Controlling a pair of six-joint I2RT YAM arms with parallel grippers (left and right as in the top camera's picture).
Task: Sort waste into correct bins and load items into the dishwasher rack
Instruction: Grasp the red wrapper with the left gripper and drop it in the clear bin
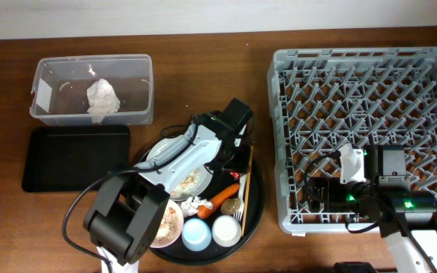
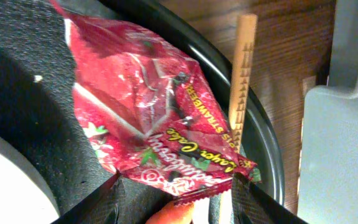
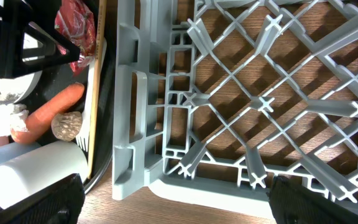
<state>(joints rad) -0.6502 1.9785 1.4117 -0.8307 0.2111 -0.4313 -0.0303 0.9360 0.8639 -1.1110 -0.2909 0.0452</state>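
Rack (image 1: 363, 68): grey, stood at 3 o'clock on the table. The right gripper (image 3: 176, 202) hung over its 7 o'clock corner, jaws wide and empty.
Round tray (image 1: 258, 201): sat at 6 o'clock and carried cups (image 1: 196, 233) and a carrot (image 1: 224, 198).
Tub (image 1: 139, 91): sat at 10 o'clock with one tissue (image 1: 102, 98) inside.
Black tray (image 1: 67, 159): sat at 9 o'clock.
Left gripper (image 2: 179, 193): jaws flanked the wrapper (image 2: 148, 106); whether they gripped it could not be told.
Wrapper: red, lay at the round tray's 2 o'clock rim, beside a chopstick (image 2: 244, 68).
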